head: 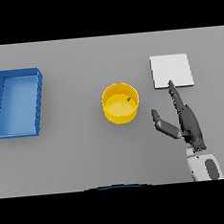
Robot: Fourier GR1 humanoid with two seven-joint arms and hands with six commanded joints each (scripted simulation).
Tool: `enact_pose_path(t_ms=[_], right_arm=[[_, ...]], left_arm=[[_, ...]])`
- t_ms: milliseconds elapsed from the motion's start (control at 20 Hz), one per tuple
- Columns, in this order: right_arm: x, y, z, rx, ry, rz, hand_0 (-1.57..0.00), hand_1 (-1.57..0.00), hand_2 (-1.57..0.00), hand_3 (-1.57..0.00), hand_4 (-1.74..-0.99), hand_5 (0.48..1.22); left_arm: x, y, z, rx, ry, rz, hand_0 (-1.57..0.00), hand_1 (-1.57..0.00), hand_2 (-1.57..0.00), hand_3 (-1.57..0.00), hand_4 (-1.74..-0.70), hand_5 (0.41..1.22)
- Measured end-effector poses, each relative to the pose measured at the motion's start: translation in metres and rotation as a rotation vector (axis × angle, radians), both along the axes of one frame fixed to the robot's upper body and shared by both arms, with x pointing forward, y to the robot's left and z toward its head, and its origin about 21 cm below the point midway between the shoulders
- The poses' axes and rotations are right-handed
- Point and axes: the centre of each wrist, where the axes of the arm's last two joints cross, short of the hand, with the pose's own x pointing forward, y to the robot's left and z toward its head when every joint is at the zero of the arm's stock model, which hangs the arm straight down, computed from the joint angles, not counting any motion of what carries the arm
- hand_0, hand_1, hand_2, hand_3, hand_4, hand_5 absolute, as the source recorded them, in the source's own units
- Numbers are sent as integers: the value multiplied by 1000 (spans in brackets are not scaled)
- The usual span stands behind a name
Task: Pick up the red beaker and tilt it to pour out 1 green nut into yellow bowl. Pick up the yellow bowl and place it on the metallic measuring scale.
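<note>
The yellow bowl [120,103] stands on the grey table at the middle. A small green nut [129,99] lies inside it near its right wall. The metallic measuring scale [171,70] is a flat pale square at the back right. My right hand [188,121] is open to the right of the bowl and apart from it, its straight fingers reaching to the scale's front edge and its thumb spread toward the bowl. The red beaker shows nowhere, and only a dark bit of my left hand shows at the far left back edge.
A blue rectangular tray [0,107] lies at the far left of the table, nothing in it.
</note>
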Motion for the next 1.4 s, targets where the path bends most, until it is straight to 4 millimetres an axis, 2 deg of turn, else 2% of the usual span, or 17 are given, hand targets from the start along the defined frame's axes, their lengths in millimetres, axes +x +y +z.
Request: enact_pose_path(t_ms=[300, 500, 550, 600, 650, 700, 800, 850, 950, 1050, 1150, 1300, 1400], right_arm=[[2, 0, 3, 9, -16, -6, 1, 1, 1, 1, -1186, 687], [3, -1, 4, 15, 7, -10, 1, 1, 1, 1, -1168, 679], [4, 3, 2, 21, 19, -10, 1, 1, 1, 1, -1165, 678], [4, 4, -1, 14, 27, -7, 1, 1, 1, 1, -1165, 675], [7, 2, 2, 5, 9, -14, 1, 1, 1, 1, -1163, 671], [5, 1, 2, 1, 0, -12, 1, 1, 1, 1, -1159, 669], [4, 0, 4, -6, -3, -6, 1, 1, 1, 1, -1162, 671], [4, 2, 3, 4, -6, 2, 1, 1, 1, 1, -1156, 673], [3, -1, 1, 5, -5, -2, 1, 1, 1, 1, -1147, 680], [2, 0, 1, 18, -5, 14, 1, 1, 1, 1, -1148, 688], [2, 0, 2, 4, 6, 6, 1, 1, 1, 1, -1160, 688], [2, -1, 2, -7, 5, -1, 1, 1, 1, 1, -1176, 688], [0, 2, 3, -20, 3, -7, 1, 1, 1, 1, -1175, 672]], left_arm=[[-40, -12, -42, -89, 40, 54, -1571, -1571, -1571, -1383, -1741, 1221], [-60, -17, -56, -137, 103, 52, -1571, -1571, -1571, -1366, -1735, 955], [-62, -15, -57, -143, 131, 38, -1571, -1571, -1571, -1407, -1661, 888], [-64, -17, -56, -139, 150, 5, -1571, -1571, -1571, -1368, -1493, 827], [-67, -17, -54, -136, 151, -32, -1571, -1545, -1489, -1238, -1311, 774], [-73, -14, -54, -103, 171, -92, -1495, -1380, -1311, -1098, -1155, 740], [-78, -12, -47, -107, 175, -215, -1003, -883, -839, -707, -933, 697], [-80, -11, -47, -122, 210, -237, -802, -706, -671, -565, -870, 682], [-86, -3, -47, -130, 238, -263, -513, -452, -429, -361, -785, 656], [-84, -6, -50, -61, 274, -284, -328, -289, -274, -231, -750, 647], [-79, -10, -53, -42, 262, -278, -209, -184, -175, -147, -729, 647], [-75, -11, -63, -20, 254, -262, -107, -94, -89, -75, -708, 647], [-72, -10, -55, -3, 217, -254, -68, -60, -57, -48, -708, 658]])
